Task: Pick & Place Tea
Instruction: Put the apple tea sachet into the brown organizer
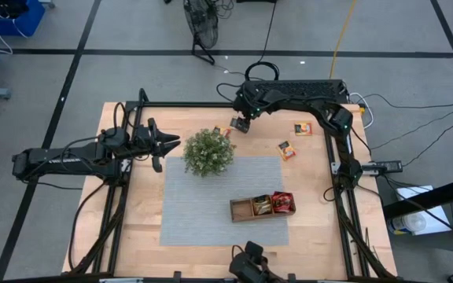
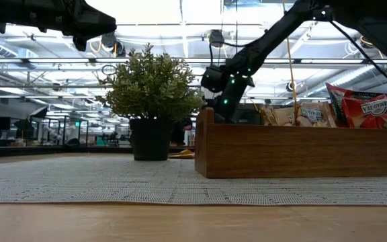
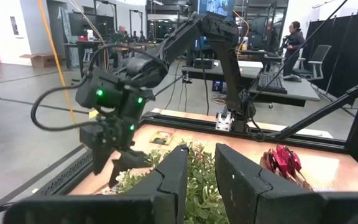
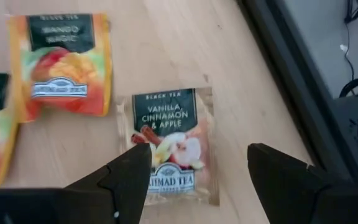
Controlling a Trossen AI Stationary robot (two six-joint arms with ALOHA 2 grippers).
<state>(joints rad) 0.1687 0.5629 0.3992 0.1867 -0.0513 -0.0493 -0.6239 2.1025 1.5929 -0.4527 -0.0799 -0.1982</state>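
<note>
Two grippers show. The right gripper (image 4: 194,180) hangs wide open and empty above a pale vanilla, cinnamon and apple tea sachet (image 4: 171,144) lying flat on the counter (image 1: 313,189) near its far edge, behind the plant (image 1: 208,152); its fingers straddle the sachet, and whether they touch it cannot be told. Only the right wrist view reads the labels, with an orange mango sachet (image 4: 59,65) just beside. The left gripper (image 3: 199,180) hovers beside the plant, fingers a little apart, holding nothing. The high view shows two more sachets (image 1: 295,140) loose on the counter and the wooden tray (image 1: 242,208) on the grey mat (image 1: 211,212), sachets filling two of its three compartments.
</note>
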